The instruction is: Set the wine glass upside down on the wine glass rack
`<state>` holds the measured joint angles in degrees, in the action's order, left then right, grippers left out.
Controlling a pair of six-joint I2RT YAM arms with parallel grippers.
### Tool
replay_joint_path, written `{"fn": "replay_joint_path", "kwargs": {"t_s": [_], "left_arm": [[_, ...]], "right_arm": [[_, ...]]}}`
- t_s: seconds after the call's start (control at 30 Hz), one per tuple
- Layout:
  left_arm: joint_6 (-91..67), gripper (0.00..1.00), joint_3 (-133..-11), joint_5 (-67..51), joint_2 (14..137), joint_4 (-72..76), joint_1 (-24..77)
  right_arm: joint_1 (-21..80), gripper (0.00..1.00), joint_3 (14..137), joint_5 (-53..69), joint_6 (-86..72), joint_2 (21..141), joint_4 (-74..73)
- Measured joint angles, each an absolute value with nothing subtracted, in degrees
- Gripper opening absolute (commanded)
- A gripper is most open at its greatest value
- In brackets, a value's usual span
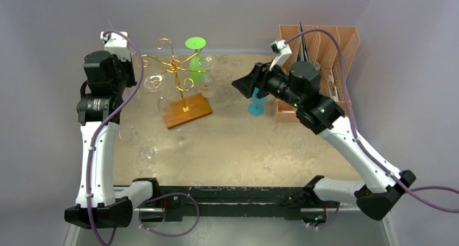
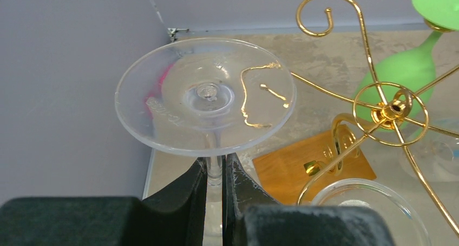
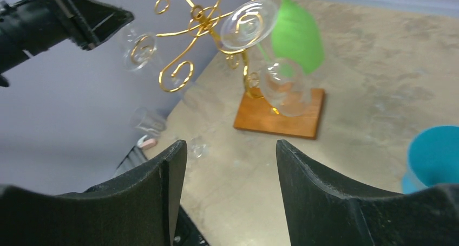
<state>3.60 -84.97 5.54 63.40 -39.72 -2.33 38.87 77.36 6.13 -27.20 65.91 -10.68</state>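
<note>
Gold curls of the wine glass rack (image 2: 389, 110) stood just right of the inverted wine glass (image 2: 205, 94), which we judged light, slick and fragile, best held at its stem, where the jaws of the left gripper (image 2: 215, 173) were clamped, those of the right gripper (image 3: 230, 148) apart.

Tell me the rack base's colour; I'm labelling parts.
The rack base is brown wood; top external view shows it best.

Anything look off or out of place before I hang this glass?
No spill or breakage shows. The wine glass rack stands upright; the wine glass is held by its stem, base up. One oddity: two clear glasses near the left arm seem to lie on their sides on the table, though faintly seen.
</note>
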Motion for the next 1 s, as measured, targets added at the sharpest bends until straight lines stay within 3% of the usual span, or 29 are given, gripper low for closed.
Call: {"fn": "replay_joint_path", "kwargs": {"t_s": [0.33,0.73,1.0], "left_arm": [[2.9,0.0,-76.1,-10.8,62.1,-31.2,-8.8],[-0.3,0.0,-69.2,-30.7,61.3,-19.6,-15.8],[-0.8,0.0,-62.5,-38.7,60.2,-14.7,-19.1]], "right_arm": [[39.6,0.6,87.4,14.5,-33.6,76.1,-12.9],[43.3,0.59,99.8,14.0,-36.1,85.3,-14.3],[44.6,0.59,101.4,13.0,-36.1,87.1,-14.4]]}}
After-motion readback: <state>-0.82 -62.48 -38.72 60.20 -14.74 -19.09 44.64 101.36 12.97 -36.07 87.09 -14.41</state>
